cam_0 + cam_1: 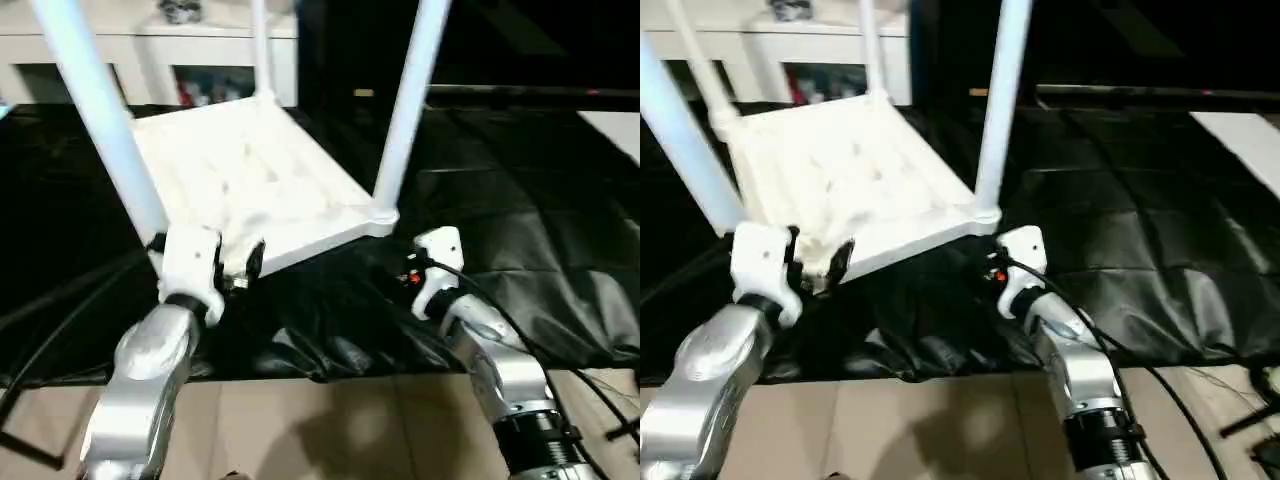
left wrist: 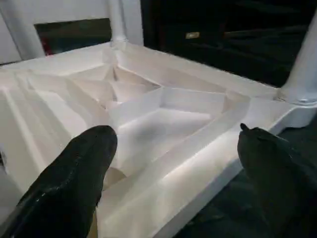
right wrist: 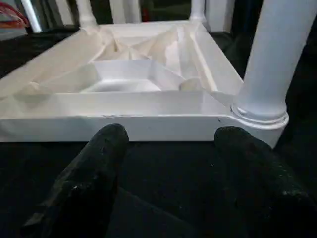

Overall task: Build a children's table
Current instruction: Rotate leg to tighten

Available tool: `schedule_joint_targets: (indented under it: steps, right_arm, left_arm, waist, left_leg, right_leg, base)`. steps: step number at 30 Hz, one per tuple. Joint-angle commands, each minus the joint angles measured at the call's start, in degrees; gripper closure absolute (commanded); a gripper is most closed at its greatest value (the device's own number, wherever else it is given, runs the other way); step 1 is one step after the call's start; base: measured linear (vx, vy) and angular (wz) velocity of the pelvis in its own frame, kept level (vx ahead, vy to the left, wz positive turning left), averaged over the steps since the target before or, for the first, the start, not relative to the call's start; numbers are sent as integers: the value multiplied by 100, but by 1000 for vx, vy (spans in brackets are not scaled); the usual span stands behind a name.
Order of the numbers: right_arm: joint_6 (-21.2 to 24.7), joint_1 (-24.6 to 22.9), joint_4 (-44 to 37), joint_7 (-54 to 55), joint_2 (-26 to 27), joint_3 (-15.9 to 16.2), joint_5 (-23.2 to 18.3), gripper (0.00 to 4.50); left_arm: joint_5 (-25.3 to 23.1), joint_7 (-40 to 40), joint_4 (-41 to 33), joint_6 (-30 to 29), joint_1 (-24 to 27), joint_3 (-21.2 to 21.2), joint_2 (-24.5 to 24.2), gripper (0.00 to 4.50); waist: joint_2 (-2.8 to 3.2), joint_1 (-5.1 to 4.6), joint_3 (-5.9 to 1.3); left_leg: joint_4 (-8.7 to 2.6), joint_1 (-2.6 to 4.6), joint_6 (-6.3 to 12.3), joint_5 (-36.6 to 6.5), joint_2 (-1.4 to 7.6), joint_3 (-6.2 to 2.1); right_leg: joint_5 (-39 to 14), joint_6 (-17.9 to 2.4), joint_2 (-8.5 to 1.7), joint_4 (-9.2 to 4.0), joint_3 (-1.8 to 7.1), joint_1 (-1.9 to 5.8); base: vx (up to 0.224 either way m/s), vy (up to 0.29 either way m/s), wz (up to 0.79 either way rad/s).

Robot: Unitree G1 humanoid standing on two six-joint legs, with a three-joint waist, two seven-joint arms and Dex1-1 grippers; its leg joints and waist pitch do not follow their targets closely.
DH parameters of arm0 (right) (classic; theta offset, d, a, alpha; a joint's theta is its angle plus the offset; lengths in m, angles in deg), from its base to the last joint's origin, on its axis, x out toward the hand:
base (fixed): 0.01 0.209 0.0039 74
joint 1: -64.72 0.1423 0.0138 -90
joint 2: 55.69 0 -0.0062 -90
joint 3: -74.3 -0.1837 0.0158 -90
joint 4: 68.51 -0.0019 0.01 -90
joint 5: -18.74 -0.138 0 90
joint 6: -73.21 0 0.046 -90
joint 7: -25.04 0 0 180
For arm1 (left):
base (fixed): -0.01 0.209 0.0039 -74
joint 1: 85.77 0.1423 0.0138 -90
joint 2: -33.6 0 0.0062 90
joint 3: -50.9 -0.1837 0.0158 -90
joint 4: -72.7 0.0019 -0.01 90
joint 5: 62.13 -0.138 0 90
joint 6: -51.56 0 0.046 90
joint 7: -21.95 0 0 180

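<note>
The white tabletop (image 1: 250,180) lies upside down on a black sheet, its ribbed underside up. Several white tapered legs stand upright in its corner sockets, the near-left leg (image 1: 100,110) and near-right leg (image 1: 405,110) closest to me. My left gripper (image 1: 235,265) is open at the near edge by the near-left corner. In the left wrist view one finger (image 2: 74,183) is over the ribs and the other is outside the rim. My right gripper (image 3: 173,168) is open just short of the near rim (image 3: 148,126), beside the near-right leg's socket (image 3: 260,116), holding nothing.
A black sheet (image 1: 520,230) covers the floor under and around the tabletop, wrinkled at its near edge. Bare beige floor (image 1: 330,420) lies nearer to me. A white cabinet (image 1: 150,50) stands behind. Black cables (image 1: 60,320) run at the left.
</note>
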Motion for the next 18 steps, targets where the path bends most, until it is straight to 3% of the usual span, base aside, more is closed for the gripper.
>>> schedule_joint_targets:
  steps: [1,3,9,10,11,13,14,16,17,18]
  right_arm:
    - [49,151,123,95,44,-31,21,125]
    - [94,145,77,96,68,16,62,125]
    - [267,49,-164,111,119,82,39,125]
    - [294,23,-186,102,108,90,24,125]
    - [299,21,-186,100,106,91,21,125]
    - [291,-35,-218,50,52,158,64,125]
    - [291,-35,-218,50,52,158,64,125]
    - [346,-97,-330,-9,17,162,53,125]
    - [373,-115,-374,-34,-6,163,55,125]
    - [379,-115,-378,-40,-12,162,56,125]
  left_arm:
    - [-512,-463,98,-354,21,-105,-4,5]
    - [-769,-675,86,-517,9,-215,-11,5]
    - [-300,-506,138,-715,-103,-154,206,5]
    - [76,-144,105,-1017,-104,-136,216,5]
    - [135,-80,100,-1068,-104,-138,212,5]
    - [969,643,-88,-1434,7,-39,338,5]
    - [969,643,-88,-1434,7,-39,338,5]
    - [368,408,15,-1353,55,-354,261,5]
    - [211,293,103,-1305,52,-403,253,5]
    - [179,258,129,-1290,48,-406,256,5]
  waist:
    - [-83,-12,-344]
    - [-46,-18,-349]
    - [-116,-33,-376]
    - [-111,-26,-372]
    - [-113,-21,-375]
    - [-90,-4,-375]
    - [-102,-6,-375]
    - [-129,-3,-370]
    - [-135,-4,-363]
    - [-178,-6,-357]
  left_leg:
    - [-409,17,22,-1554,15,14]
    - [-405,20,31,-1473,22,12]
    - [-386,21,35,-1266,19,24]
    - [-385,28,38,-1269,20,29]
    - [-380,34,20,-1253,16,34]
    - [-378,48,-33,-1244,8,43]
    - [-385,39,-37,-1245,17,44]
    - [-385,32,34,-1229,27,43]
    - [-393,23,70,-1277,26,42]
    - [-393,23,72,-1306,25,44]
  right_leg:
    - [-1850,-519,-255,-505,219,205]
    - [-1694,-530,-254,-494,223,199]
    - [-1131,-736,-243,-445,226,221]
    - [-1078,-773,-240,-438,229,216]
    - [-1085,-781,-251,-424,234,217]
    - [-1090,-804,-254,-419,240,207]
    - [-1038,-819,-242,-419,241,210]
    - [-846,-782,-224,-418,238,236]
    - [-968,-725,-233,-437,238,243]
    - [-1087,-688,-244,-450,236,246]
  base:
    - [0,0,0]
    - [0,0,0]
    - [0,0,0]
    - [0,0,0]
    - [0,0,0]
    - [0,0,0]
    - [0,0,0]
    - [0,0,0]
    - [0,0,0]
    - [0,0,0]
